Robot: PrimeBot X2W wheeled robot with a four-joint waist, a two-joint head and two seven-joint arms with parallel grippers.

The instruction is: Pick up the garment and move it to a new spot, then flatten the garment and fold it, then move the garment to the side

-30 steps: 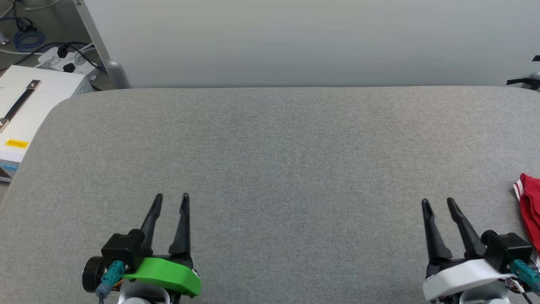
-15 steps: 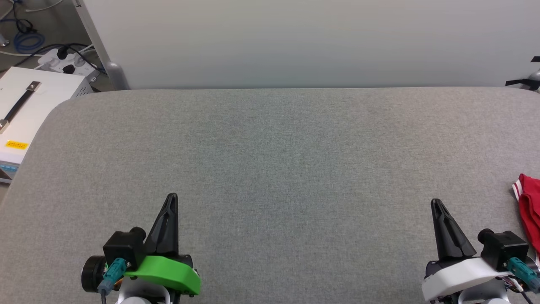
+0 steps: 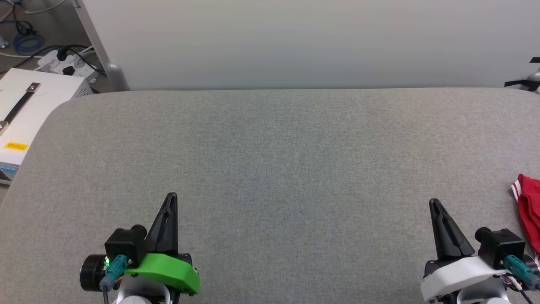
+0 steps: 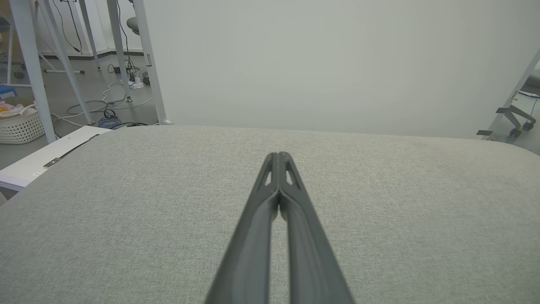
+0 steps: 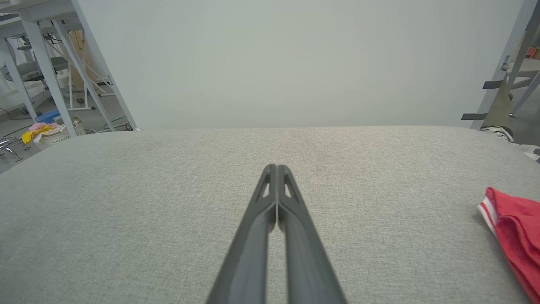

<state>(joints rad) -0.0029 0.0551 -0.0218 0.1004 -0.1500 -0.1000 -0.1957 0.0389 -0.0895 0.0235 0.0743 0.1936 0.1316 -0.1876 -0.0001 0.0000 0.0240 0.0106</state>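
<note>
Grey fabric tabletop (image 3: pixel 270 147) spreads open between the left gripper (image 3: pixel 172 196) and right gripper (image 3: pixel 433 203), both pressed together, with the red garment (image 3: pixel 530 211) just right of the latter, lying near-to-far, striped trim farthest.

No legible text, numbers or brand marks. Yellow sticker (image 3: pixel 16 146) on the top face of the white case (image 3: pixel 46 95), just off the left end of the grey table (image 3: pixel 270 147): dark print on it, too small to read.
</note>
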